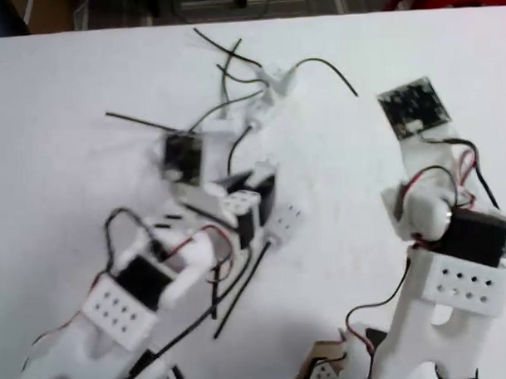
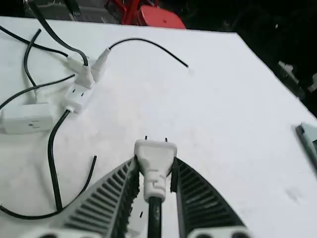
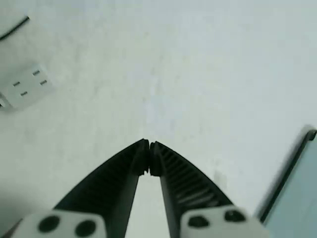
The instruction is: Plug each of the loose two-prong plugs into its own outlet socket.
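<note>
Left end effector [image 2: 154, 162] is clamped on a white two-prong plug [image 2: 155, 150], low over the middle of the worktop [image 2: 223, 99], its arm stretching in from the near left corner. The plug's long axis runs along the fingers, with the prongs aimed toward the far edge and the black cord [image 2: 154, 215] trailing back. Right end effector [image 3: 148, 150] hangs closed and empty nearer the right edge, with an outlet block [image 3: 25, 88] lying nearby.
</note>
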Robot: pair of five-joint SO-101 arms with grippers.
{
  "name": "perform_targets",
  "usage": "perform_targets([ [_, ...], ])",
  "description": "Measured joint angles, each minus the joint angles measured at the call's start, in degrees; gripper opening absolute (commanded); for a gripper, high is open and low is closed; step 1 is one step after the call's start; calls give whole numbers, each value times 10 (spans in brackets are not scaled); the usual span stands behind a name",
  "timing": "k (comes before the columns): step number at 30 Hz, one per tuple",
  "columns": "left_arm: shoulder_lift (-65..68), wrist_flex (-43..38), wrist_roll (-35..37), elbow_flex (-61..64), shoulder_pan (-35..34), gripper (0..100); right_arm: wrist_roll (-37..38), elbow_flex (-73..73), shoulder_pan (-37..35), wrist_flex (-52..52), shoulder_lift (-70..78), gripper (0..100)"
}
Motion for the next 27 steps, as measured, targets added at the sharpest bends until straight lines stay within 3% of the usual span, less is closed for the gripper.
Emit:
perform_targets([
  [8,265,55,-4,-142,50,24,85,103,106,-35,1,20],
  [15,489,208,-5,-332,50,24,136,207,170,-108,1,20],
  [19,556,277,-4,-418,50,24,140,256,199,-151,1,20],
  [27,631,298,-18,-492,50,24,140,304,215,-178,1,20],
])
